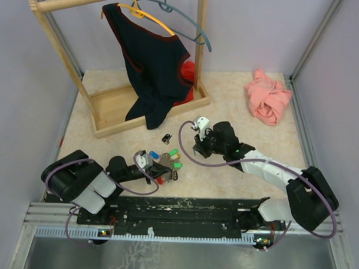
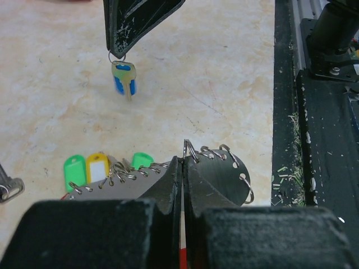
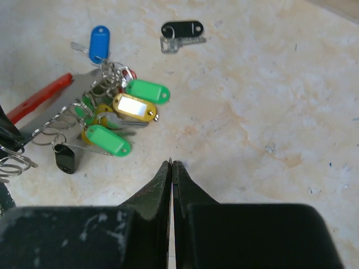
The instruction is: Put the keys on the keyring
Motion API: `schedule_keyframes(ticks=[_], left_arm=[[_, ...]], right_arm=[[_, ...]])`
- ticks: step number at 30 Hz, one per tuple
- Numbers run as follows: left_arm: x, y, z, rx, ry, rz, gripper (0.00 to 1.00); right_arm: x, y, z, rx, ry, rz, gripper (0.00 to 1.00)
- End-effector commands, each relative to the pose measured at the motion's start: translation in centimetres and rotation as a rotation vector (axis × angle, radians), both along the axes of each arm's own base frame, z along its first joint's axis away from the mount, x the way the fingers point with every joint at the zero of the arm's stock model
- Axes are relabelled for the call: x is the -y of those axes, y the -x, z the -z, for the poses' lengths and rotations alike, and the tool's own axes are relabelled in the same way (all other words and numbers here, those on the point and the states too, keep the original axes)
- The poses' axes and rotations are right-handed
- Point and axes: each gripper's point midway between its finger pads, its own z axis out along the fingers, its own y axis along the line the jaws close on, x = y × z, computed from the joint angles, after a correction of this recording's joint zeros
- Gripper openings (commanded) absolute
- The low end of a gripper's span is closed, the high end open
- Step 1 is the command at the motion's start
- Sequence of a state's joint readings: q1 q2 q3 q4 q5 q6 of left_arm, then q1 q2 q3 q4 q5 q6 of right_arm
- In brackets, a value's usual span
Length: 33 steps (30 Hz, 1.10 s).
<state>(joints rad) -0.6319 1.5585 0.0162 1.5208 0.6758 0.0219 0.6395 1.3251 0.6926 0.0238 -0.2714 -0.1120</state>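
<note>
A: Surface?
B: Beige marbled worktop, matte, faintly scratched. Pale lilac walls on three sides, metal posts in the rear corners. Black rail along the near edge, scuffed white and flecked with debris.
A: Furniture, cloth?
B: Wooden garment rack rear left. It carries a dark top with red trim on a yellow hanger, with a red cloth behind it. Crumpled pink cloth rear right.
A: Task items?
B: Near centre, just ahead of the arm bases. The keyring plate is flat and grey, with wire rings along one edge and a red end. The left gripper has its fingers clamped on the ringed edge, one ring standing up at the tips. The keys on their tags fan out from the plate across the worktop: green tag, yellow tag, a second green one below. A blue tag lies just beside the plate. A black tag with a silvery key lies apart.
A: Right arm?
B: The right gripper has its fingers pressed together. In the left wrist view a brass-coloured key with a blue tag behind it hangs from a small ring pinched at those tips.
A: Labels?
B: The yellow tag's window shows plain white. The other tags are too small to read.
</note>
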Motion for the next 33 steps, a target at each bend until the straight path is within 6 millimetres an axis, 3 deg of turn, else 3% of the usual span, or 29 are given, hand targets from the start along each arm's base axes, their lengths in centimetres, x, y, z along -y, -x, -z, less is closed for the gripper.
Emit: schedule_keyframes(ticks=[1,5,8,12,17,21,28,33], left_arm=[[0.1,1.0,-6.1,0.297,0.149,0.068,0.01],[0.2,1.4,-6.0,0.322,0.129,0.102,0.01],[0.3,1.5,-5.6,0.319,0.102,0.123,0.01],[0.4,0.7,-5.2,0.327,0.057,0.106,0.01],[0.6,0.3,-3.2,0.198,0.001,0.096,0.01],[0.7,0.3,-3.5,0.195,0.032,0.089,0.01],[1.8,-2.5,0.6,0.047,-0.175,0.077,0.01],[1.6,-2.2,1.9,-0.004,-0.210,0.092,0.01]], right_arm=[[-2.3,0.1,-5.8,0.226,-0.172,-0.131,0.00],[-2.5,1.8,-7.7,0.336,-0.256,-0.208,0.00],[-2.5,3.2,-8.0,0.394,-0.267,-0.294,0.00],[-3.1,5.0,-6.8,0.421,-0.220,-0.413,0.00],[-2.8,5.6,-4.5,0.440,-0.121,-0.434,0.00],[-2.8,6.2,-3.7,0.465,-0.114,-0.450,0.00],[-2.8,6.6,-2.1,0.479,-0.084,-0.474,0.00],[-3.2,6.0,-1.8,0.505,-0.082,-0.476,0.00]])
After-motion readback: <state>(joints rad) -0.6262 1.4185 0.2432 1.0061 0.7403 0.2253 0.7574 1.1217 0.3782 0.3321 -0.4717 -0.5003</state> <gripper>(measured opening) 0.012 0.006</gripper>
